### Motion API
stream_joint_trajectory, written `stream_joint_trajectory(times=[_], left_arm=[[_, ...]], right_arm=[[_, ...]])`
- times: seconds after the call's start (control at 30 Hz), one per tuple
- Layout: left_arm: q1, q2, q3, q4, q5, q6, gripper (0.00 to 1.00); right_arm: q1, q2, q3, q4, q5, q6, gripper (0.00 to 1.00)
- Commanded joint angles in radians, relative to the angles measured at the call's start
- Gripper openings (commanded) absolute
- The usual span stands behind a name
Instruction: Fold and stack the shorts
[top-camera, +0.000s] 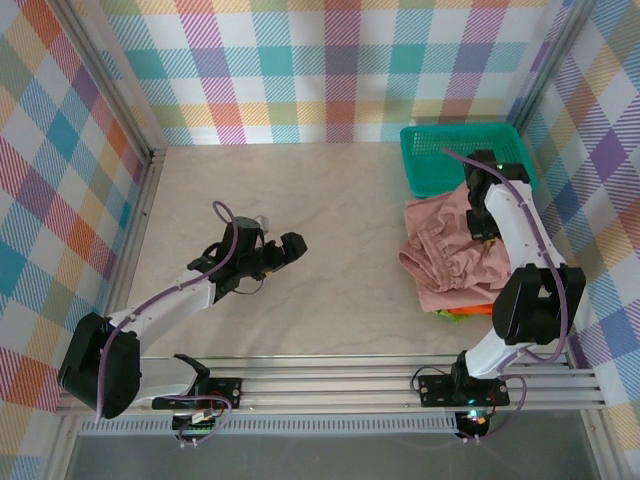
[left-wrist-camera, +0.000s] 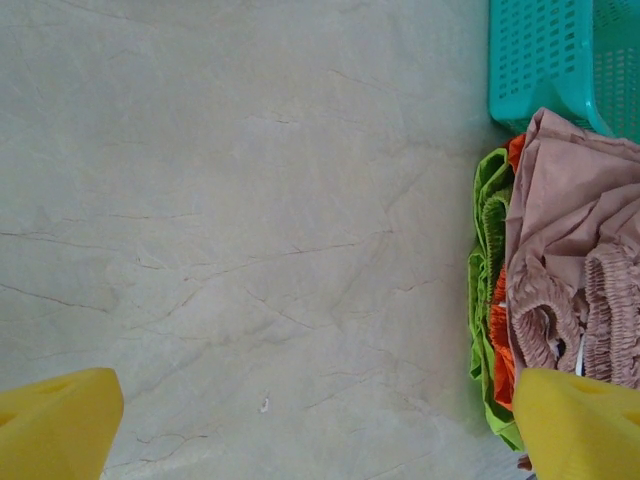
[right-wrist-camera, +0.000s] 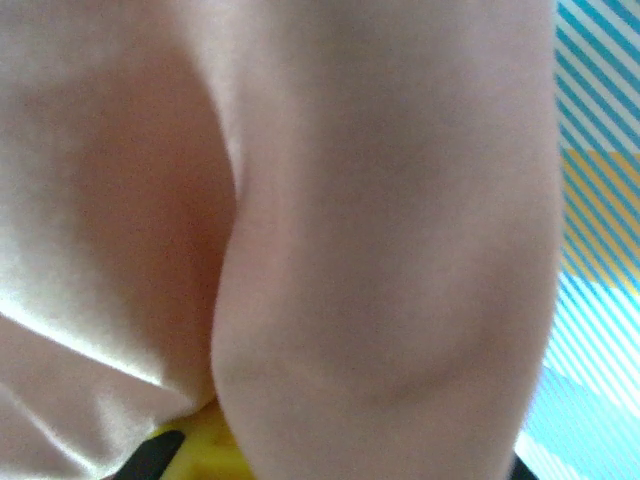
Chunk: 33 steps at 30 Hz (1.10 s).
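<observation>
Top view: the pink shorts (top-camera: 440, 255) lie crumpled atop a pile by the table's (top-camera: 330, 200) right edge, just nearer than the teal basket (top-camera: 462, 160) in the far right corner, long axis running far to near. The right tool (top-camera: 483, 228) sits on their right side. The left tool (top-camera: 290, 245) hangs wide open, well apart leftward.

Left wrist: green shorts (left-wrist-camera: 487, 210) and orange shorts (left-wrist-camera: 500, 345) edge out beneath the pink.

Right wrist: pink cloth presses against a yellow finger (right-wrist-camera: 200, 450); gripping or not, I cannot tell. The right arm is nearer.
</observation>
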<state>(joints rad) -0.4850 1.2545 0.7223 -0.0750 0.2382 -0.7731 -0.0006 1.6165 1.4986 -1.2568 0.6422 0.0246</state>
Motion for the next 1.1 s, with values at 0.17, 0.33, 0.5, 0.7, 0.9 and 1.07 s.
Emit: stream_joint_trajectory(times=[0.17,0.33,0.5,0.7,0.9,1.07], left_arm=[[0.025,-0.049,-0.009,-0.034,-0.028,0.024,1.00],[0.043,-0.108,-0.007,-0.100,-0.071,0.049,1.00],[0.050,-0.133,-0.007,-0.114,-0.081,0.053,1.00],[0.051,-0.136,0.005,-0.130,-0.084,0.054,1.00],[0.052,-0.143,0.004,-0.140,-0.093,0.055,1.00],[0.051,-0.153,-0.001,-0.158,-0.104,0.065,1.00]], right_arm=[[-0.096,0.027,-0.007,0.032,0.201,0.036,1.00],[-0.096,-0.107,0.092,0.051,-0.328,0.145,0.99],[-0.096,-0.241,-0.059,0.330,-0.850,0.204,1.00],[-0.111,-0.088,-0.040,0.528,-0.970,0.234,0.99],[-0.204,0.071,-0.081,0.678,-1.021,0.308,0.99],[-0.299,0.221,-0.110,0.700,-1.052,0.365,0.99]])
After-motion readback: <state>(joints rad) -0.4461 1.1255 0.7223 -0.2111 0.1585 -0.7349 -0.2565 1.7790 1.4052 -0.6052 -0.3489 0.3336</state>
